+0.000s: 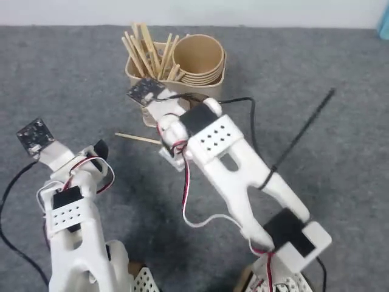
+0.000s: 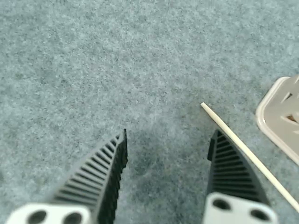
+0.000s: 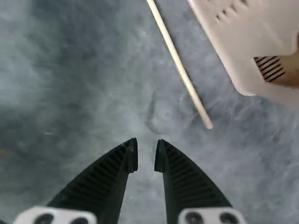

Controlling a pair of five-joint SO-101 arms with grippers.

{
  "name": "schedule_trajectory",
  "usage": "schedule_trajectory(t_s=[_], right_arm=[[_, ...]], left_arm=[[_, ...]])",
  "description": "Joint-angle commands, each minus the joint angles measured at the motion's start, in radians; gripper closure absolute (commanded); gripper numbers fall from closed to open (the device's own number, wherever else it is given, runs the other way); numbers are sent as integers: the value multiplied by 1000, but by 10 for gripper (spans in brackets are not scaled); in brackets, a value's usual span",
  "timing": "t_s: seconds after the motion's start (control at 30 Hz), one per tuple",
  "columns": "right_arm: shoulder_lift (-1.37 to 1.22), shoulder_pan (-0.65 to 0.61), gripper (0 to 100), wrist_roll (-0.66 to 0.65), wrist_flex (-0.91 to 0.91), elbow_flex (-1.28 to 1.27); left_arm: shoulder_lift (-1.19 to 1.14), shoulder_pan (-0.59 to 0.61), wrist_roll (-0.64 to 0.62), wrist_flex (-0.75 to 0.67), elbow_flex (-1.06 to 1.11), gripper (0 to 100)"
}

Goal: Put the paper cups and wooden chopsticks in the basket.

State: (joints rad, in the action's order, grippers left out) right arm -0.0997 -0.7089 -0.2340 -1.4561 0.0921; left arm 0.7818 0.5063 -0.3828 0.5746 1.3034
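A beige perforated plastic basket (image 1: pixel 135 74) is sitting at the far side of the grey carpeted table (image 1: pixel 61 73). Inside it, a nested stack of brown paper cups (image 1: pixel 199 56) is standing upright, and a bundle of pale wooden chopsticks (image 1: pixel 144 52) is leaning beside the stack, their ends sticking up past the basket's rim. One loose wooden chopstick (image 1: pixel 138 138) is lying flat on the carpet just in front of the basket, outside it.

The right gripper (image 3: pixel 145 150) is hanging close to the basket's near wall, pointing down at the carpet. Its black ribbed fingers (image 3: pixel 121 165) are drawn in to a narrow slit and are gripping nothing; the loose chopstick's nearer end is lying just beyond the tips, apart from them.

The left gripper (image 2: pixel 168 140) is hovering farther from the basket than the right one, over bare carpet. Its fingers (image 2: pixel 114 161) are spread wide and are holding nothing. The loose chopstick is running alongside the finger nearer the basket; whether it is touching that finger is unclear.
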Motion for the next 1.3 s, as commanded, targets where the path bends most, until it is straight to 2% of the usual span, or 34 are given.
schedule_trajectory(t_s=[0.0, 0.13, 0.47, 0.6, 0.93, 1.27], right_arm=[[-13, 76, 924, -110, 142, -43], [-36, 108, 924, -187, 294, -149], [-47, 105, 924, -272, 700, -448], [-48, 110, 924, -279, 803, -520], [-51, 120, 924, -313, 855, -551], [-196, 160, 930, -313, 845, -471]], left_arm=[[17, 8, -12, -29, -39, 735], [17, 8, -12, -29, -39, 735], [17, 8, -12, -49, -38, 735], [17, 8, -12, -49, -38, 735], [17, 8, -12, -48, -38, 735], [17, 9, -12, -46, -36, 735]])
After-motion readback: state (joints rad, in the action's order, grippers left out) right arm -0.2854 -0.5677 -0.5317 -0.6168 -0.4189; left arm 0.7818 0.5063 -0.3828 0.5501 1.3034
